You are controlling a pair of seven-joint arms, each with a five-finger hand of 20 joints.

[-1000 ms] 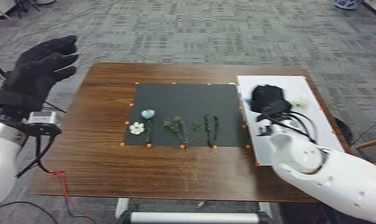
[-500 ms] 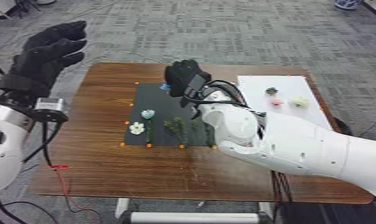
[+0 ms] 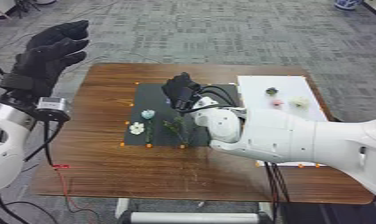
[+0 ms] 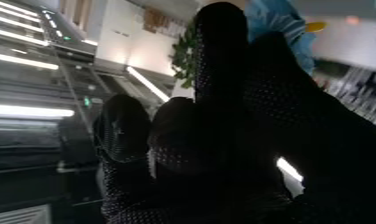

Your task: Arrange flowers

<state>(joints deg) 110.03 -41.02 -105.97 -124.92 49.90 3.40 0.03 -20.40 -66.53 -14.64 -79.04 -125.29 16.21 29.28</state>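
In the head view my right hand (image 3: 178, 90) is over the upper part of the dark mat (image 3: 149, 95), a bit of blue flower (image 3: 168, 101) showing beside it. The right wrist view has my right hand (image 4: 202, 135) with thumb and a finger pinching the blue flower (image 4: 280, 17), its yellow part beside the petals. A white flower (image 3: 136, 128), a pale blue flower (image 3: 148, 114) and a green sprig (image 3: 174, 125) lie on the mat; my arm hides the mat's right side. My left hand (image 3: 44, 60) is raised at the far left, fingers relaxed.
On the white board (image 3: 255, 84) at the right are a dark flower (image 3: 271, 91), a pink flower (image 3: 276, 102) and a cream flower (image 3: 299, 101). My right forearm spans the board's lower part. Brown tabletop (image 3: 104, 165) surrounds the mat.
My right hand has come from the white board leftward over the mat with the blue flower, then slightly nearer. My left hand has risen a little.
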